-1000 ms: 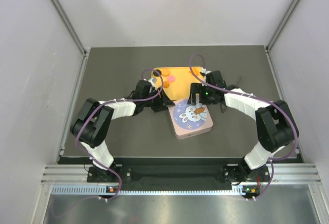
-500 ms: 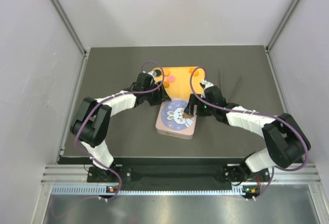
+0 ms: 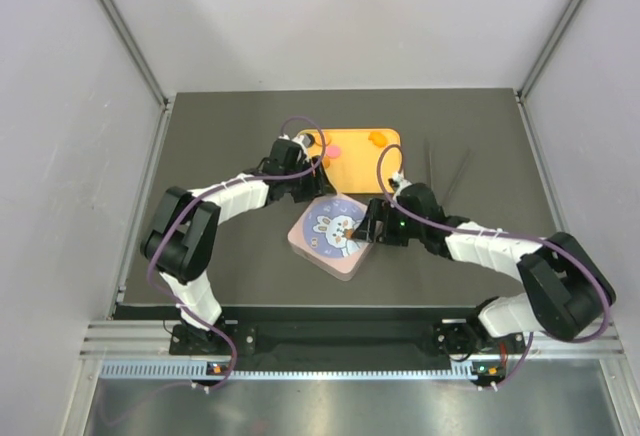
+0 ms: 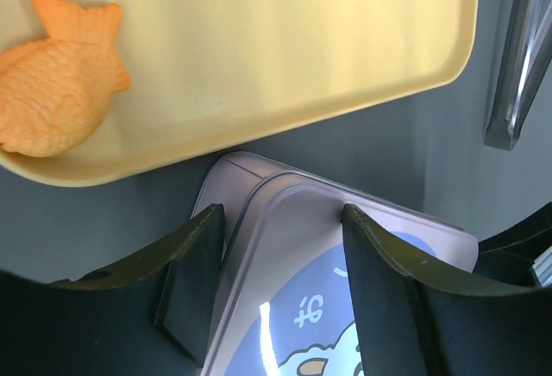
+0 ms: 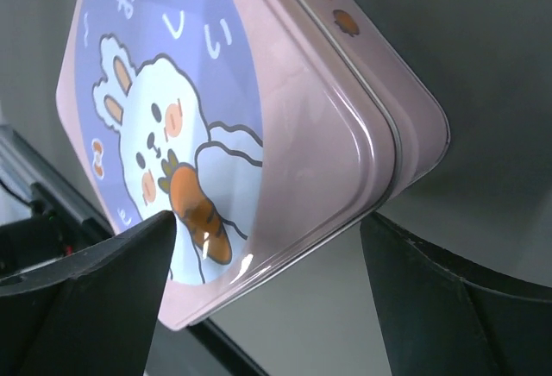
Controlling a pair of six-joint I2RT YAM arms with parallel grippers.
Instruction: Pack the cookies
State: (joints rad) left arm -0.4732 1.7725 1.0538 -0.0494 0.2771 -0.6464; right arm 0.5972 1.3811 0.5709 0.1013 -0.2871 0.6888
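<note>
Dark matte tabletop point(image 3: 220, 136) between plain grey walls carries everything. At its middle the right gripper point(image 5: 267, 221) stands with its fingers spread wide, astride one corner of the pink rabbit-lidded tin point(image 5: 172, 117) and clamping nothing. The left gripper point(image 4: 283, 221) straddles the adjacent, far corner, its fingers less far apart. Whether either pair presses on the metal I cannot tell, but neither shows a firm hold. The tin sits turned diamond-wise, its lid fully seated, the seam running unbroken round the near corner. Just beyond it, almost touching the far corner, lies the yellow tray point(image 4: 302, 48), and that is where the cookies point(image 3: 378, 139) are: a few orange and pink pieces, among them a fish-shaped orange one point(image 4: 56, 83), none yet in the tin. Metal tongs point(image 4: 517, 57) lie on the table to the right of the tray. I judge the task barely begun: the step in hand is squaring up the shut tin for opening. Next, one claw must pin the base while the other catches the lid's rim above the seam and lifts it straight off.
</note>
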